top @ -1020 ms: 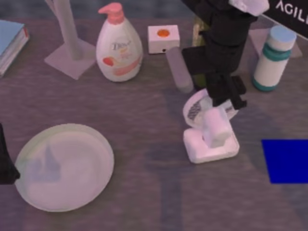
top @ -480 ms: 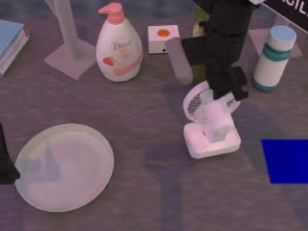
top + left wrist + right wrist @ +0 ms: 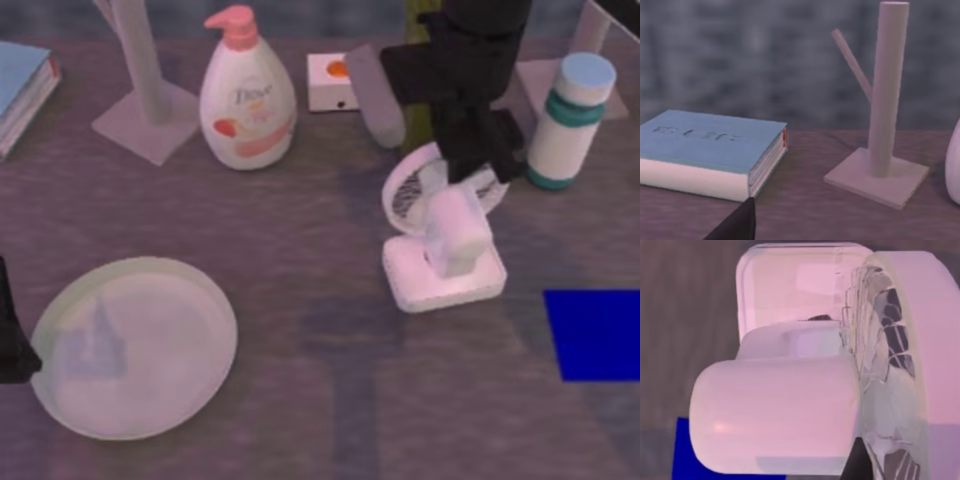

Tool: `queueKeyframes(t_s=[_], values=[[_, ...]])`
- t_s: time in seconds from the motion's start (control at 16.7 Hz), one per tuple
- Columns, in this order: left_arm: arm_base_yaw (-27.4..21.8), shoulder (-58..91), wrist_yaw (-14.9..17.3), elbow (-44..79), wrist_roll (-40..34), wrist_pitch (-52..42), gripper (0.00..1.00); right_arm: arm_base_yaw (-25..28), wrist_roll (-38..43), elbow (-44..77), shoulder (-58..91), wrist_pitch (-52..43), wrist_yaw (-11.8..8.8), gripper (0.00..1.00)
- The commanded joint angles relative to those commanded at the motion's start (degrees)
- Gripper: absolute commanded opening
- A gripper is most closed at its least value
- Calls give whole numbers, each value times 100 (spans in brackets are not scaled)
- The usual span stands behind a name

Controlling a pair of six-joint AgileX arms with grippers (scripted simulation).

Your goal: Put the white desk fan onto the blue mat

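Right gripper (image 3: 470, 175) was pinched on the fan (image 3: 445, 240) at its cage, fan left of the mat (image 3: 595, 335) and apart from it; light rigid plastic, thin fragile grille, so the motor housing looked the safer hold; left arm parked.

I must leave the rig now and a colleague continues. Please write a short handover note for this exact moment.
Right gripper: on the white desk fan, closed on its cage; the base looks lifted off the table.
Left gripper: parked at the table's left edge beside the plate.
Blue mat: bare, at the right edge, to the right of the fan.
Done: fan grasped. Left: carry it right, set it on the mat, release.
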Motion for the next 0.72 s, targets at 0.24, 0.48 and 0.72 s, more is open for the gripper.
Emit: queueKeyframes(t_s=[0.24, 0.48, 0.72], values=[[0, 0, 0, 0, 0, 0, 100, -38, 170, -52, -44, 51, 26, 0], [0, 0, 0, 0, 0, 0, 100, -127, 1218, -272, -172, 248, 161, 0], [0, 0, 0, 0, 0, 0, 100, -325, 3233, -636, -475, 583, 335, 0]])
